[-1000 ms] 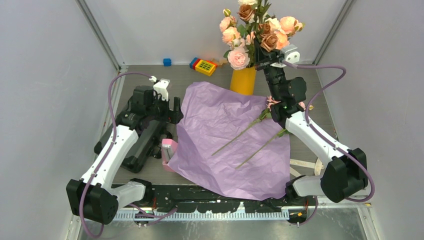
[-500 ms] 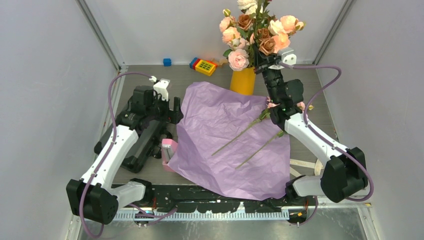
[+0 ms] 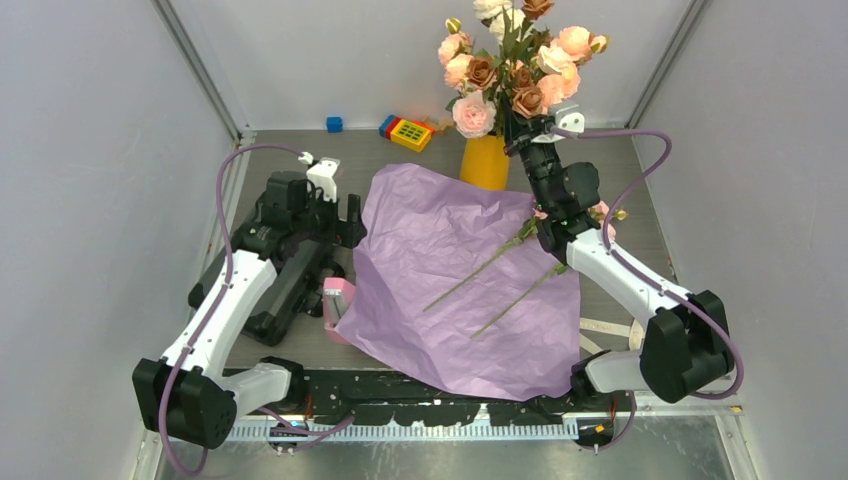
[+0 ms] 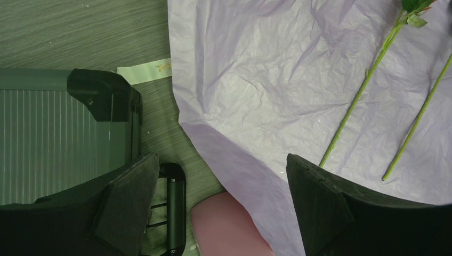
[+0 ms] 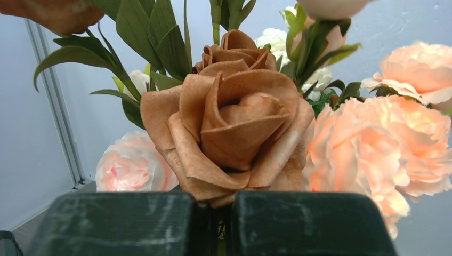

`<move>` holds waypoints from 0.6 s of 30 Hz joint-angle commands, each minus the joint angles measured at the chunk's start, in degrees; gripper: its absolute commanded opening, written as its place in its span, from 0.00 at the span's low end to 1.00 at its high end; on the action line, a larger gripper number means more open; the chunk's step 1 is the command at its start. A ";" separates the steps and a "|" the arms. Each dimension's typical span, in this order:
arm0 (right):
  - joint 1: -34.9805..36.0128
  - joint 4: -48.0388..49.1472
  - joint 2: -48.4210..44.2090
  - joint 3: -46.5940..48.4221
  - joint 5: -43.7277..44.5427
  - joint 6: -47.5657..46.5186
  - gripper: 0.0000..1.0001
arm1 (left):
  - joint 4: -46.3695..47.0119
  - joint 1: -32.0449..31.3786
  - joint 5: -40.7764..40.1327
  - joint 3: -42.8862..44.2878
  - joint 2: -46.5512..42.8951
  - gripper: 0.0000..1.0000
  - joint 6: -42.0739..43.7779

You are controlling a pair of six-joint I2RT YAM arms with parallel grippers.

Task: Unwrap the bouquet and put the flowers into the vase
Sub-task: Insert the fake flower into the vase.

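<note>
Right gripper (image 5: 213, 210) was clamped on brown rose (image 5: 229, 114) stem, bloom directly above its fingers, just above-right of vase (image 3: 486, 162). Left gripper (image 4: 221, 200) hung wide open over paper (image 4: 256, 80) edge.

Pale grey walls (image 3: 100, 150), metal corner posts (image 3: 200, 70), grey wood-grain tabletop (image 3: 425, 160)
</note>
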 commanded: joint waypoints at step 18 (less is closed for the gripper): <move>0.45 -0.52 1.27 -3.77 2.94 3.08 0.05 | 1.84 0.26 0.21 -0.21 -1.58 0.91 0.42</move>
